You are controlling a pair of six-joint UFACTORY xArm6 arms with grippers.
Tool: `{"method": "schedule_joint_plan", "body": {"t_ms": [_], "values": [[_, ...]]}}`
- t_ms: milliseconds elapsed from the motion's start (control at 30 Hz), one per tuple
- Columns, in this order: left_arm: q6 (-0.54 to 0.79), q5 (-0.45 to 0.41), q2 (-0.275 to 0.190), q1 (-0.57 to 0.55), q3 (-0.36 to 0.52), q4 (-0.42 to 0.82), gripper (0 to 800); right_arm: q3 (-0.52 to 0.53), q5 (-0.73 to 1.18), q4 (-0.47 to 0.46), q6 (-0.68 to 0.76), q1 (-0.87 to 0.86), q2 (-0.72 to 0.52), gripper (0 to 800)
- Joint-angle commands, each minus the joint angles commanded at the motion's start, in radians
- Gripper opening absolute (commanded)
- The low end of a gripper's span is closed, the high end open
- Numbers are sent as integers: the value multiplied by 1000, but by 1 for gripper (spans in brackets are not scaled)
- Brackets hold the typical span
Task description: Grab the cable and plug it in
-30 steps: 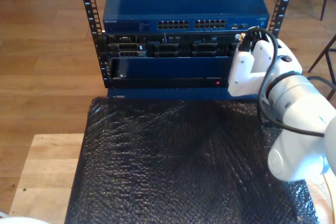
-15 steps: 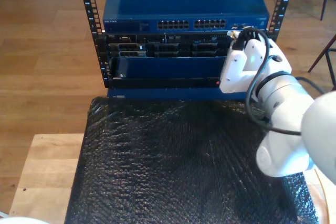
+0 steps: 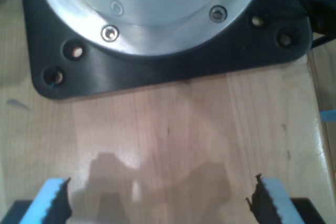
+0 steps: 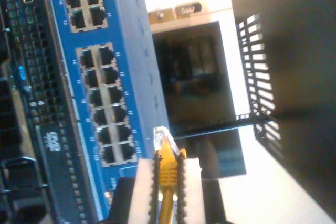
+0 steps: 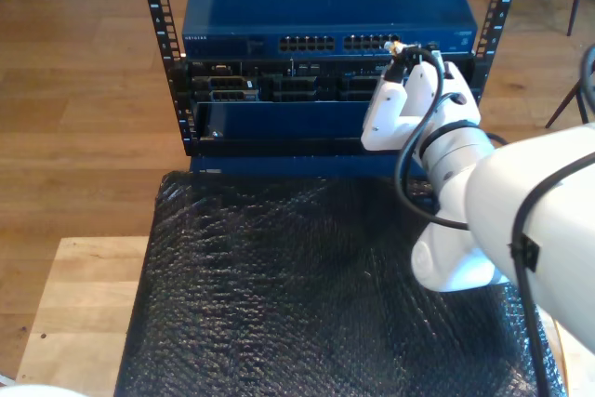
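Second wrist view looks along my second pincer [image 4: 167, 174], whose two white ribbed fingers [image 4: 143, 184] are clamped on the long thin yellow network cable [image 4: 167, 179]. The cable's long axis runs straight out between the fingers, and its small clear plastic plug [image 4: 160, 138] sticks out past the fingertips, pointing toward the flat blue metal network switch [image 4: 113, 66]. The plug tip sits just beside the switch's front face, close to one end of a double row of dark square ports [image 4: 107, 108], near the front edge of the switch's top; whether it touches the switch cannot be told.

In the exterior view, the white second arm [image 5: 437, 151] reaches in from that view's right, with my second pincer [image 5: 398, 55] raised against the front of the blue switch [image 5: 325, 6] near the ports toward the exterior view's right. The switch sits at the top of a black perforated steel rack [image 5: 160, 34], above darker equipment panels [image 5: 279, 109]. In front of the rack lies a surface covered in black bubble wrap [image 5: 297, 295], edged by pale wood [image 5: 74, 304].

The first wrist view shows my first pincer [image 3: 160, 198] with its blue-padded fingers [image 3: 50, 195] well apart, nothing between them, over a pale wooden surface [image 3: 184, 124] near a black square mounting plate [image 3: 163, 61] carrying a round silver metal base [image 3: 152, 14].
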Motion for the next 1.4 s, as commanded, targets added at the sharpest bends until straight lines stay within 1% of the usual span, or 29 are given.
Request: {"method": "schedule_joint_plan", "body": {"t_ms": [233, 400, 667, 800, 967, 1400], "values": [[0, 0, 0, 0, 0, 0, 800, 2, -52, 117, -77, 28, 26, 0], [2, 0, 0, 0, 0, 0, 800, -12, -69, 152, -86, 35, 41, 0], [0, 0, 0, 0, 0, 0, 800, -92, -69, 232, -109, 64, 97, 0], [0, 0, 0, 0, 0, 0, 800, -135, -69, 242, -133, 66, 124, 0], [2, 0, 0, 0, 0, 0, 800, -176, -69, 298, -164, 77, 153, 0], [0, -2, 0, 0, 0, 0, 800, -226, -71, 382, -210, 115, 190, 0]]}}
